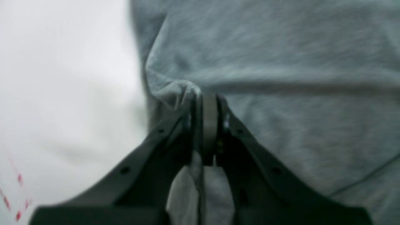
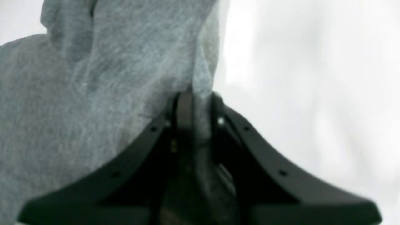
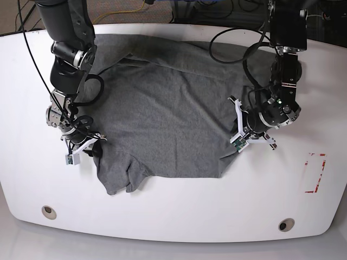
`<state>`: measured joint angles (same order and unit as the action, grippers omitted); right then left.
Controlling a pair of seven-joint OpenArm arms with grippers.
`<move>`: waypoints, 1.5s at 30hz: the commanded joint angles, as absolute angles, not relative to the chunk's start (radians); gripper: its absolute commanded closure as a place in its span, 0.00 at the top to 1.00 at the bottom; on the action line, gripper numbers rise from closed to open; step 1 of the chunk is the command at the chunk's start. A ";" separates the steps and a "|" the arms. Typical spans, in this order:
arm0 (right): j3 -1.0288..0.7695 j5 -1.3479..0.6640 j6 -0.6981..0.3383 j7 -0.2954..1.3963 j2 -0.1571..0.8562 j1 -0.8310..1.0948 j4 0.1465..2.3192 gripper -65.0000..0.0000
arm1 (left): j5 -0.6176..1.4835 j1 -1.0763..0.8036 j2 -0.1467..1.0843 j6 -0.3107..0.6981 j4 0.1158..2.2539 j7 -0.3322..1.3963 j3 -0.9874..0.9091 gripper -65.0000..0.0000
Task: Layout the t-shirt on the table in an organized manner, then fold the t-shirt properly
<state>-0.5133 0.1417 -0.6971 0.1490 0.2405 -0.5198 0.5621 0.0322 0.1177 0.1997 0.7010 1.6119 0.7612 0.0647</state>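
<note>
The dark heather-grey t-shirt (image 3: pixel 162 114) lies spread over the middle of the white table (image 3: pixel 179 216), with a crumpled sleeve at its near-left corner. In the base view my left gripper (image 3: pixel 234 150) pinches the shirt's right edge near the lower corner. The left wrist view shows this gripper (image 1: pixel 207 97) shut on a bunched fold of the t-shirt (image 1: pixel 281 62). My right gripper (image 3: pixel 96 147) holds the left edge beside the crumpled sleeve. In the right wrist view its jaws (image 2: pixel 195 95) are shut on the grey t-shirt (image 2: pixel 93 78), which lies on the table below them.
Red tape marks (image 3: pixel 315 173) sit near the table's right edge and show blurred in the left wrist view (image 1: pixel 18 200). Two round grommet holes (image 3: pixel 49 211) (image 3: pixel 286 224) lie near the front edge. Cables trail behind the table's far edge.
</note>
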 commanded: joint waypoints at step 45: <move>-0.512 0.153 -0.698 0.168 0.246 -0.538 0.570 0.14 | 0.185 0.374 0.148 0.679 1.124 0.736 -0.383 0.72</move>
